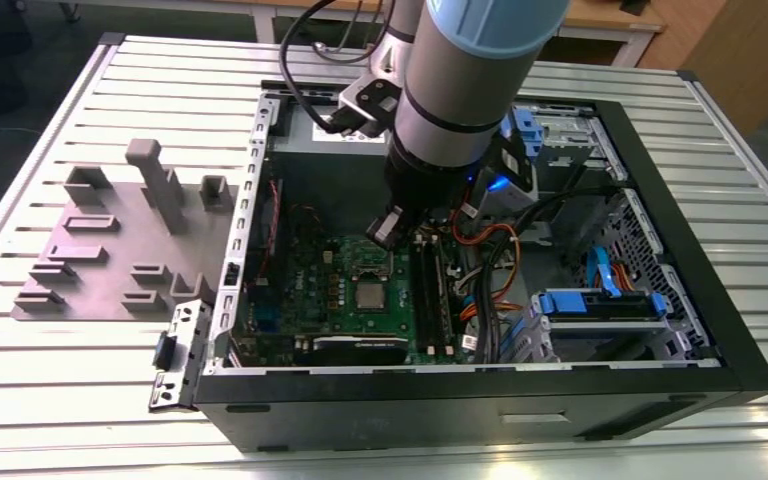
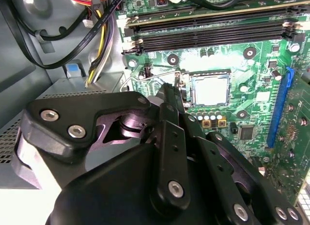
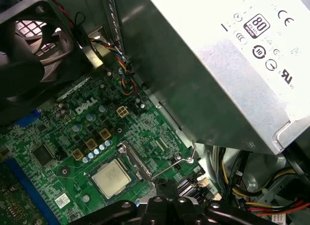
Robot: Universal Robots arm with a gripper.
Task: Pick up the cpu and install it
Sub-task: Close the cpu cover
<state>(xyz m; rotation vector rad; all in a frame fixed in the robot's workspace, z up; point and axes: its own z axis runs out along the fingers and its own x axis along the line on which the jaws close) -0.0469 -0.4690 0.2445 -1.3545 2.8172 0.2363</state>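
Observation:
The cpu [image 1: 372, 296] lies flat in its socket on the green motherboard [image 1: 307, 300] inside the open computer case. In both wrist views its silvery top faces up [image 2: 210, 89] [image 3: 110, 179]. The hinged socket frame [image 3: 133, 159] stands open beside it, and its wire lever [image 3: 177, 168] is swung out. My gripper [image 1: 387, 232] hangs just above the board at the frame's side of the socket [image 2: 170, 92] [image 3: 169, 187]. Its fingers are together, and I see nothing held between them.
The grey power supply box [image 3: 232, 65] with a white label stands close beside the arm. A fan [image 3: 29, 46], memory slots [image 2: 208, 34] and cable bundles [image 2: 97, 31] surround the socket. Blue drive caddies [image 1: 598, 300] fill the case's right in the exterior view. A grey fixture plate [image 1: 117, 240] lies outside at its left.

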